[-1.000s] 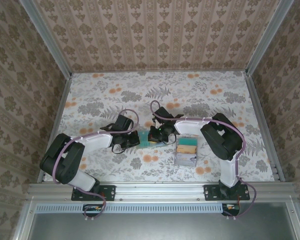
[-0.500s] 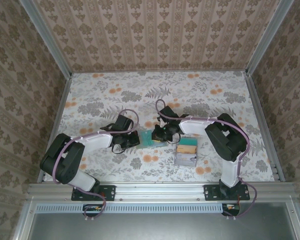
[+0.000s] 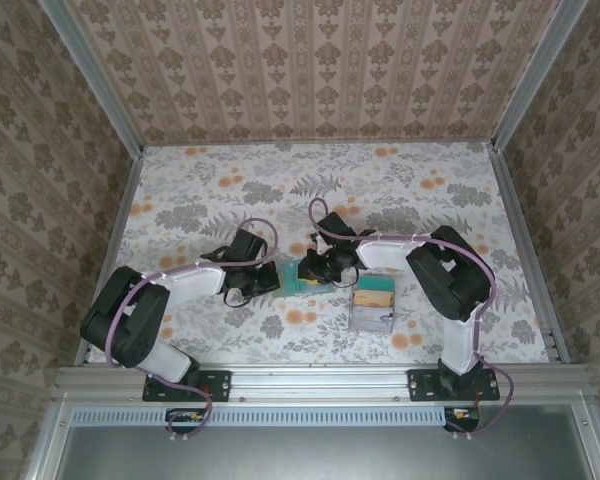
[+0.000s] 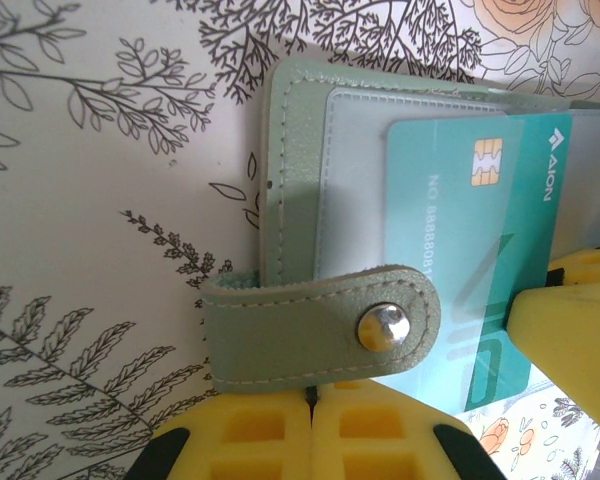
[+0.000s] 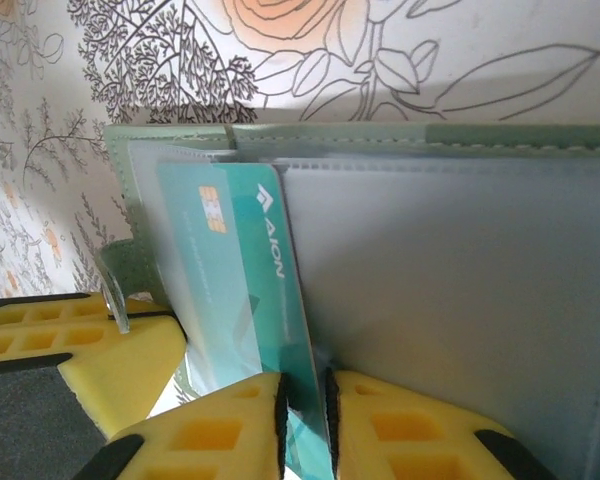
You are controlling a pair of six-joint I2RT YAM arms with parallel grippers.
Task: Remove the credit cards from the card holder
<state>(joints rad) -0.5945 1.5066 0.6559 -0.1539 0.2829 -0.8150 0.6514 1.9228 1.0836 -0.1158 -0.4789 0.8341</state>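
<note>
The grey-green card holder (image 3: 302,277) lies open on the table between my two grippers. Its snap strap (image 4: 320,330) runs into my left gripper (image 4: 313,398), which is shut on the strap's edge. A teal credit card (image 4: 480,250) with a gold chip sticks partway out of a clear sleeve. My right gripper (image 5: 305,385) straddles the free edge of the teal card (image 5: 230,270), its jaws a narrow gap apart. From above, the left gripper (image 3: 272,280) sits at the holder's left side and the right gripper (image 3: 318,268) at its right.
A grey tray (image 3: 372,323) holding teal and tan cards stands just right of the card holder, under the right forearm. The table has a flowered cloth, with patterned walls on three sides.
The right gripper shifted slightly right and then back left at the card holder's edge. The left arm and the holder have stayed put.
</note>
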